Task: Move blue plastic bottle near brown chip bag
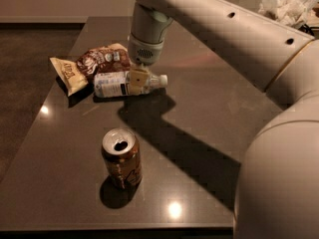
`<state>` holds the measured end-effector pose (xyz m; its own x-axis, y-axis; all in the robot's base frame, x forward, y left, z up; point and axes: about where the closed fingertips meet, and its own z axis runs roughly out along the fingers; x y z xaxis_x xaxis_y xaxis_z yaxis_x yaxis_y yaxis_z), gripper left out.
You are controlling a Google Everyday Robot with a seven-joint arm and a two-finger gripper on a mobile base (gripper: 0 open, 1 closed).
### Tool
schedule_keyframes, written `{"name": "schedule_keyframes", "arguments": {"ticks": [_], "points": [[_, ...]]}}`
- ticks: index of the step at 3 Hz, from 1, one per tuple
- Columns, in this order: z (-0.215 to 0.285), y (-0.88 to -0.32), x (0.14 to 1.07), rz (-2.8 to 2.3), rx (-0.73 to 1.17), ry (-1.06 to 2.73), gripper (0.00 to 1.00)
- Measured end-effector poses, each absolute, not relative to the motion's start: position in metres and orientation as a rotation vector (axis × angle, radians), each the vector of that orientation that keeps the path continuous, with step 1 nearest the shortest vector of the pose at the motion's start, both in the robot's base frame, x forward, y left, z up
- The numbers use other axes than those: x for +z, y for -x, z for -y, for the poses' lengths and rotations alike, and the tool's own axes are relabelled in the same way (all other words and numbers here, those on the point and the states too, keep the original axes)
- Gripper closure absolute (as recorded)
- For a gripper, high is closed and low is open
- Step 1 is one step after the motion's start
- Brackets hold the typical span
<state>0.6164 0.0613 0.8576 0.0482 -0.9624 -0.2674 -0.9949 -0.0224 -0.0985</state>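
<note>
The blue plastic bottle (pixel 113 84) lies on its side on the dark table (pixel 214 108), white cap pointing right. Its left end touches or nearly touches the brown chip bag (pixel 94 63), which lies crinkled at the table's back left. My gripper (pixel 138 81) comes down from above and is opening over the bottle near its neck, one tan finger (pixel 139 80) showing in front of it. The arm stretches in from the upper right.
An open brown soda can (pixel 121 158) stands upright at the front of the table, below the bottle. Crumpled white paper (pixel 289 6) lies at the top right. The table's left edge runs close beside the chip bag.
</note>
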Motion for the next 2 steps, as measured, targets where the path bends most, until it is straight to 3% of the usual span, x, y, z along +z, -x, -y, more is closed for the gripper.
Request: {"name": "schedule_keyframes", "arguments": {"ticks": [1, 2], "points": [[-0.0624, -0.6167, 0.8561, -1.996, 0.183, 2.071, 0.00], [-0.0624, -0.6167, 0.8560, -1.996, 0.183, 2.071, 0.00]]}}
